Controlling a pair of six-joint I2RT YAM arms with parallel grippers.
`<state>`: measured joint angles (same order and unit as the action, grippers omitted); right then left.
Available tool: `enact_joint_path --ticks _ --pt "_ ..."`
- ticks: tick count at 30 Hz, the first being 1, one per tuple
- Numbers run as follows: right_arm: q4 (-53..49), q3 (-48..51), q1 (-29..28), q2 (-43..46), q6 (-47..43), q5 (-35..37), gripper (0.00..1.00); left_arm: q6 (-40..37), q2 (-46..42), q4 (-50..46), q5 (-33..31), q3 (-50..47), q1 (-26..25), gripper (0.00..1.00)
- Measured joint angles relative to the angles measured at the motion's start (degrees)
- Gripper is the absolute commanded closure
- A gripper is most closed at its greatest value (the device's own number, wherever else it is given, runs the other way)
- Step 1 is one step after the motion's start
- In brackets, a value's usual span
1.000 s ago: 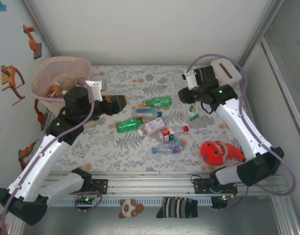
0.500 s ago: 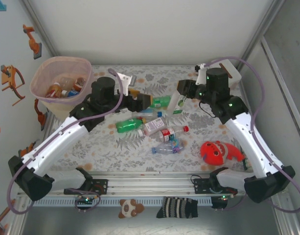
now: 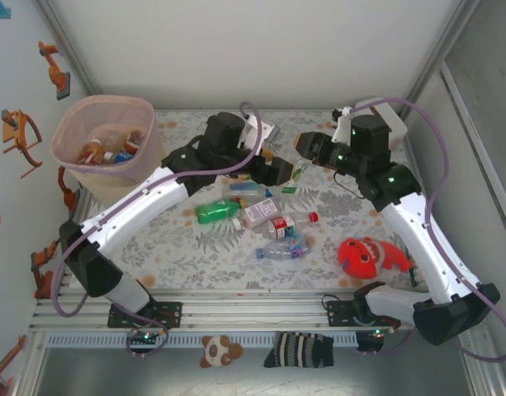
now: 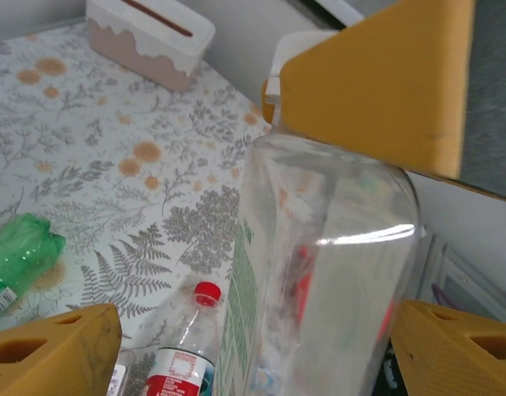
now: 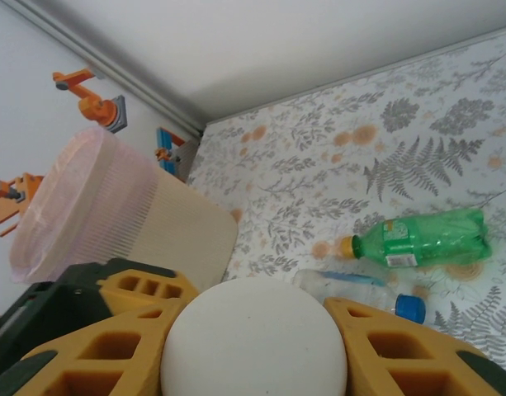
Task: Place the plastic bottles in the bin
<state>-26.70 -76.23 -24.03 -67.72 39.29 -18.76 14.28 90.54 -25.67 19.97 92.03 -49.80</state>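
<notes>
Fern-print tabletop (image 3: 195, 247), right claw (image 5: 253, 338) around clear bottle (image 4: 327, 272), left claw (image 4: 253, 355) agape astride.

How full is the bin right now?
Partly full: several bottles lie inside the bin, well below its rim.

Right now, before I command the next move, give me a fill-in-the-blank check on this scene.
1. The right gripper has its jaws closed on a clear bottle with a ____ cap.
2. The left gripper has its jaws ____ on either side of that bottle.
3. The bin stands at the far ____ corner.
4. The red toy lies on the near ____ side.

Missing words: white, open, left, right.
</notes>
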Motion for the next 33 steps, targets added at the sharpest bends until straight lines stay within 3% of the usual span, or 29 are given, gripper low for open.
enact_joint_path --ticks 13,19,25,29,33 --pt "-1.97 -0.02 0.11 0.24 -0.04 -1.75 0.87 -9.16 7.08 -14.19 -5.16 10.03 -4.81 0.45" --pt "-2.56 -0.02 0.11 0.26 -0.07 -1.75 0.87 -10.56 7.26 -15.93 -7.34 11.15 -5.97 0.56" --pt "-2.64 -0.02 0.11 0.26 -0.04 -1.40 0.86 -10.78 7.26 -16.15 -8.33 11.15 -6.05 0.61" --pt "-2.75 -0.02 0.11 0.33 -0.09 -1.31 0.75 -10.78 7.26 -16.11 -8.44 11.15 -6.05 0.61" --pt "-4.11 -0.76 0.11 0.52 -0.52 -0.37 0.48 -10.80 7.26 -15.72 -8.35 11.10 -6.03 0.62"
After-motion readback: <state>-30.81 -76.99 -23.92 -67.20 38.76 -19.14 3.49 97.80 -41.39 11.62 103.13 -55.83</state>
